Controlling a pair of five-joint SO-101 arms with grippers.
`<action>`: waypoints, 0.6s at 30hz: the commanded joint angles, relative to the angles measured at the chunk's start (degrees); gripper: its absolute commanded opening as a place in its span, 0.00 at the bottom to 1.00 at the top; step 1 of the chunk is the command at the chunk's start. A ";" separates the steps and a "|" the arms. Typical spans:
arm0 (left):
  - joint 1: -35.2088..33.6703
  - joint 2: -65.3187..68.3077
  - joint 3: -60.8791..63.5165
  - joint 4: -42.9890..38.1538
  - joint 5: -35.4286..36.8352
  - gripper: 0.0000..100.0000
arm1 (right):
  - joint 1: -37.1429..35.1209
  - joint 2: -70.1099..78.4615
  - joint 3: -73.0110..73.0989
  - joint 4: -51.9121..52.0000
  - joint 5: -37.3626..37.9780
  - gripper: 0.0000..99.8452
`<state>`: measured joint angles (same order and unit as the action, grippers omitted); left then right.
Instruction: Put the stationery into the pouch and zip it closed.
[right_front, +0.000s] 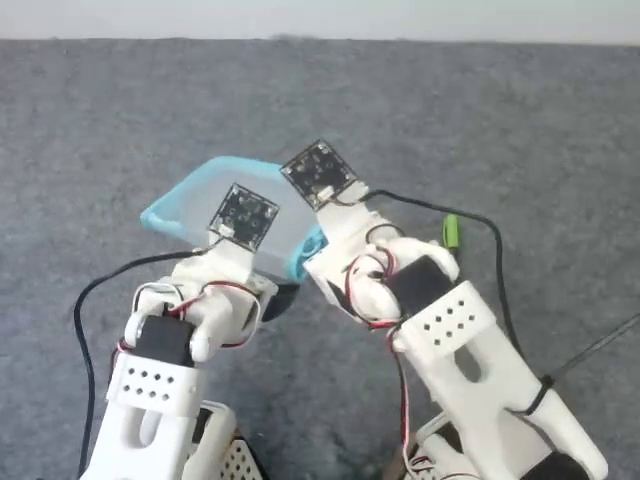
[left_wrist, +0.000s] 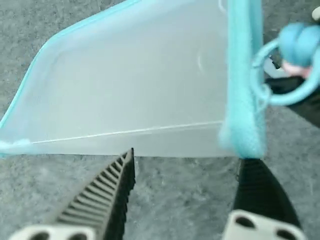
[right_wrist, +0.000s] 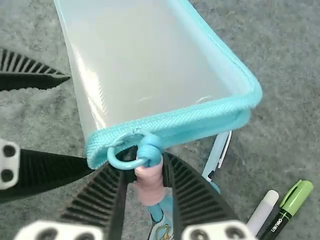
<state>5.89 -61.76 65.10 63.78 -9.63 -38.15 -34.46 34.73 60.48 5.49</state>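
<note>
**Zip pull pinched while the pens lie outside the pouch**

The pouch (right_front: 195, 200) lies on the grey table (right_front: 100, 100), at about 10 o'clock from the middle of the high view, with both arms bent over its near end. The right gripper (right_wrist: 146, 161) has its jaws closed almost fully on the pink zip pull (right_wrist: 147, 182) at the pouch corner. The left gripper (left_wrist: 188, 156) stands wide open. Its tips sit at the pouch's near edge, one at the turquoise corner, and clamp nothing.

The main risk, as I judge it, is that the pouch is unheld. A tug on the pull would probably drag the light pouch across the table instead of running the zip. The small, smooth pull could also slip out of the jaws. If the zip ran shut now, the stationery would be left out.

The high view shows how the arms stand and a green marker (right_front: 450, 232) at about 3 o'clock from the pouch, but the arms hide both grips. The right wrist view shows the pinch itself, and a pen (right_wrist: 218, 152) and a white marker (right_wrist: 263, 207) near the pouch corner. The left wrist view shows the gap between its own jaws. Whether the zip is open I cannot tell.
</note>
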 joint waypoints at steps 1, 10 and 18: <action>0.70 -5.89 -2.51 -0.70 1.05 0.32 | -0.57 -1.36 -0.70 0.22 1.14 0.01; 0.97 -11.87 -2.42 0.88 2.99 0.32 | -1.01 1.01 -0.79 0.13 1.14 0.01; 6.95 -11.96 -1.45 1.67 2.99 0.31 | -3.21 1.10 -0.88 -0.04 1.14 0.01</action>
<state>10.90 -72.40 65.10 65.27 -7.78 -40.53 -32.88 34.73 60.48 5.93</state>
